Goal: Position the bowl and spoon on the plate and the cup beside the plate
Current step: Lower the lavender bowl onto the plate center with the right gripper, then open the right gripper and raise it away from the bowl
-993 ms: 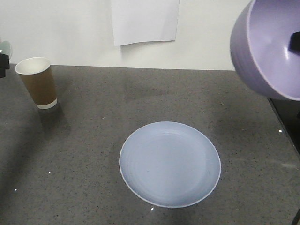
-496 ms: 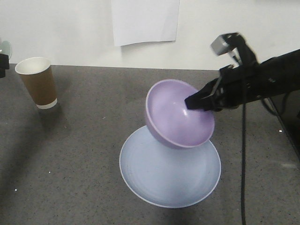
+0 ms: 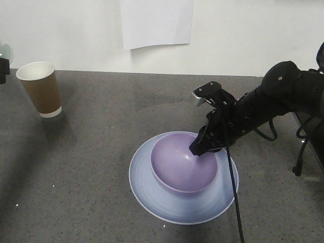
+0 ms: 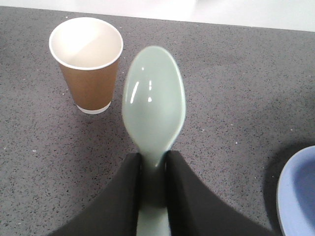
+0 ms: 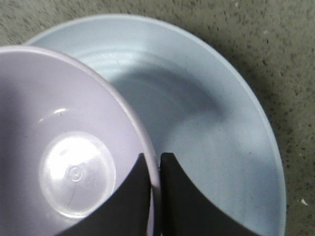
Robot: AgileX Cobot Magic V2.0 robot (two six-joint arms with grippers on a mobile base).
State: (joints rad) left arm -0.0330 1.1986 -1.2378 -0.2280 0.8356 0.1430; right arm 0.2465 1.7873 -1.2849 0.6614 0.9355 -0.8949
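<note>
The lavender bowl (image 3: 179, 169) sits upright over the middle of the pale blue plate (image 3: 144, 195). My right gripper (image 3: 201, 148) is shut on the bowl's right rim. In the right wrist view one finger is inside the bowl (image 5: 64, 147) and the other outside, above the plate (image 5: 211, 113), with the right gripper (image 5: 155, 157) pinching the thin wall. My left gripper (image 4: 153, 156) is shut on the neck of the mint-green spoon (image 4: 153, 103), held in the air at the far left. The brown paper cup (image 4: 87, 64) stands upright just ahead of it, at the table's back left (image 3: 41, 88).
A white sheet of paper (image 3: 157, 23) hangs on the back wall. The right arm's black cable (image 3: 234, 197) drapes across the plate's right side. The table's right edge (image 3: 304, 131) lies close behind the right arm.
The right arm has brought the bowl down from the upper right and levelled it onto the plate. The cup and plate have not moved.
</note>
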